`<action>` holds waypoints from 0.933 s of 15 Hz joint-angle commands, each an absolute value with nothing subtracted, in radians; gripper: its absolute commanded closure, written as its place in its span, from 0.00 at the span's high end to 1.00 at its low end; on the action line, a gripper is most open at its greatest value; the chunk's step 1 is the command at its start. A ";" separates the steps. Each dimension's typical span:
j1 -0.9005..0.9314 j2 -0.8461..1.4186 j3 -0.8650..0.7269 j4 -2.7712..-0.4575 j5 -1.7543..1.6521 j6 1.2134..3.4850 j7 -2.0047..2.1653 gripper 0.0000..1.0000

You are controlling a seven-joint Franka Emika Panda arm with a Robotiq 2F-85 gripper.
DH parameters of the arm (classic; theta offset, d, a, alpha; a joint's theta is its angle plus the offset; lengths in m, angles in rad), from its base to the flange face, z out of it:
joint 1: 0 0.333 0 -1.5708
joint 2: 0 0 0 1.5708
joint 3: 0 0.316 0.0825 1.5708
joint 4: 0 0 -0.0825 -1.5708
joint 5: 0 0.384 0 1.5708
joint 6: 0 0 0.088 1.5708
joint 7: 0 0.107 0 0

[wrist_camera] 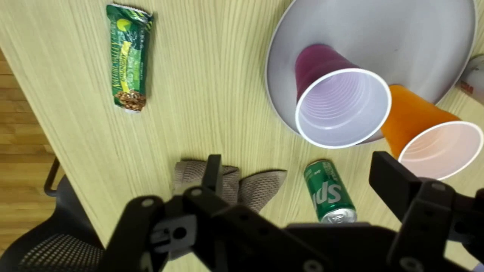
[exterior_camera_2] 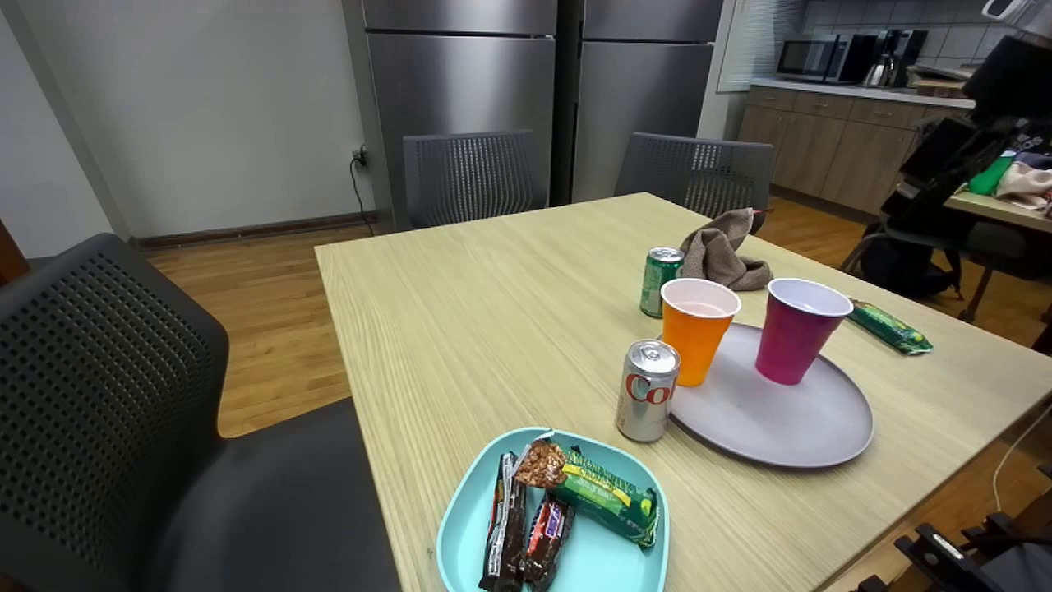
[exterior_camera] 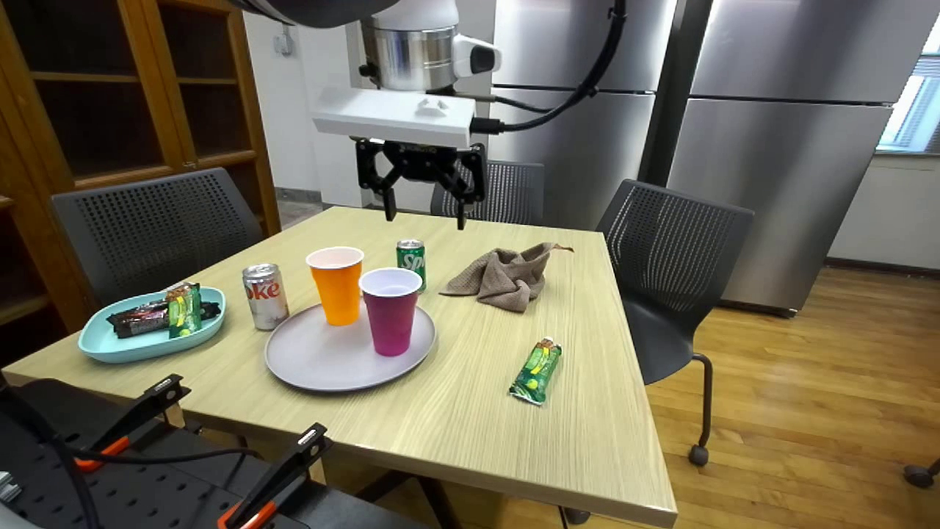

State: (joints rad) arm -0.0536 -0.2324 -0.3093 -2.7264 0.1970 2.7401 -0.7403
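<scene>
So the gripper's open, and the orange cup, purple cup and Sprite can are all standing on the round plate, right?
Nearly: the Sprite can stands on the table, off the round plate, as the wrist view shows. The rest is right.

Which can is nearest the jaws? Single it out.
The green Sprite can, seen between the open jaws in the wrist view and standing near the brown cloth; the silver Coke can stands farther off, between the grey plate and the blue tray.
</scene>
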 commanded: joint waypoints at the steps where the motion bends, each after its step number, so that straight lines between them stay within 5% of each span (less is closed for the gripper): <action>1: -0.076 -0.208 -0.349 -2.657 0.247 2.707 -0.686 1.00; 14: -0.082 -0.140 -0.392 -2.620 0.258 2.741 -0.642 1.00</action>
